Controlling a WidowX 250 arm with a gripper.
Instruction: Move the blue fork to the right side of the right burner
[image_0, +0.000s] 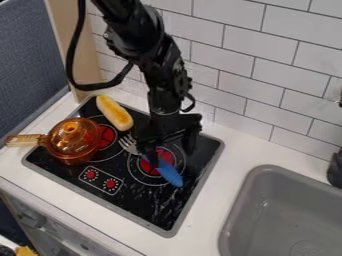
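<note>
Hanging over the right burner (162, 155) of a black toy stovetop (153, 210), a robot gripper (165, 156) covers part of the blue fork (168, 173) as the arm enters from 11 o'clock. The claw is wide open, not gripping the utensil. The fork lies across that burner—tines toward 10 o'clock, blue handle toward 5. Seen from the right burner, a lidded amber pot (73, 141) sits between 9 and 10 o'clock, overlapping the left burner (107, 136), its own handle aimed at 9. A long yellow piece of toy food (115, 114) lies toward 11, two red dials (111, 184) toward 8, and a gray sink (246, 205) toward 4.
</note>
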